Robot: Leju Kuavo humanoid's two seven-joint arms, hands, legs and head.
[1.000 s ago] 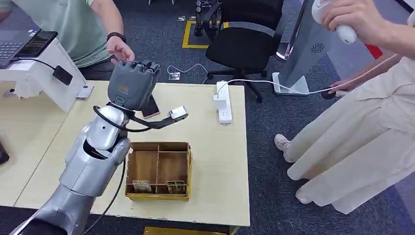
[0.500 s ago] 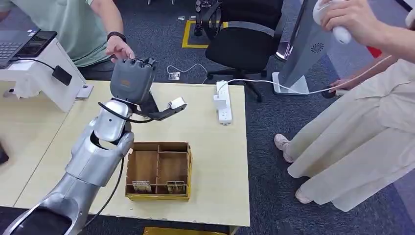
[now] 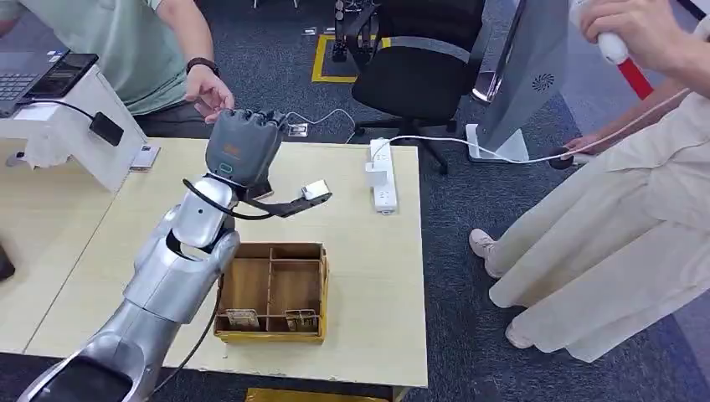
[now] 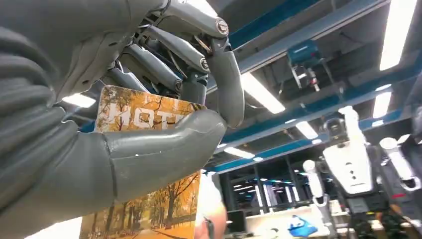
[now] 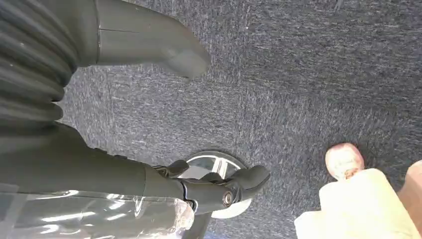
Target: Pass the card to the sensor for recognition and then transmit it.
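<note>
We keep our left hand [image 4: 164, 114] pinching the card [image 4: 144, 199] firmly, moving it to the right, away from the person's hand [image 3: 211, 90].

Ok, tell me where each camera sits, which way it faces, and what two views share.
Head view: high on the body, looking down at the table; left arm raised.
Left wrist view: behind the left hand, facing the ceiling; it grips the card.
Right wrist view: behind the right hand, facing the carpet.
Shared: the left hand.
</note>
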